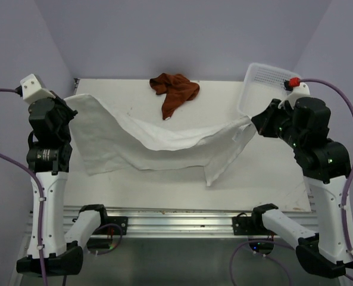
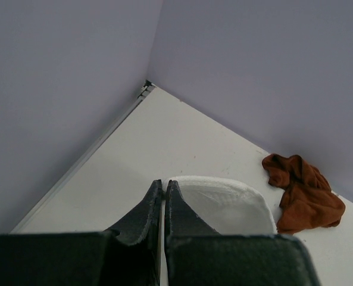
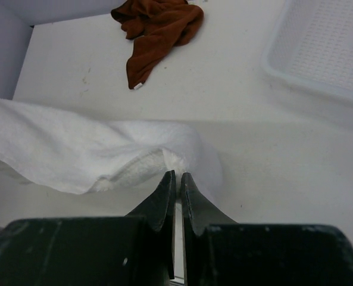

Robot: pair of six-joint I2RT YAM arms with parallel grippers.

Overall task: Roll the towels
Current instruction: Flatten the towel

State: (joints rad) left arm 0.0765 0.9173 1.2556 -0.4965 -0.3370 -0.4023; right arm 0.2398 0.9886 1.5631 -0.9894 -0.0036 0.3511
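The white towel (image 1: pixel 158 140) hangs stretched between both arms above the table, sagging in the middle with loose ends drooping down. My left gripper (image 1: pixel 71 102) is shut on its left corner; the white towel (image 2: pixel 236 205) curves off to the right of the left gripper (image 2: pixel 163 183). At the other end my right gripper (image 1: pixel 252 120) is shut on the opposite corner, where the white towel (image 3: pixel 75 152) bunches just ahead of the right gripper (image 3: pixel 177 174). The rust-brown towel (image 1: pixel 173 90) lies crumpled at the back of the table; both wrist views show this brown towel (image 2: pixel 304 193) (image 3: pixel 155 30) too.
A white perforated plastic basket (image 1: pixel 262 83) stands at the back right corner, right behind my right gripper; its rim (image 3: pixel 307 77) shows in the right wrist view. Purple walls close the table on three sides. The metal rail (image 1: pixel 176 220) runs along the near edge.
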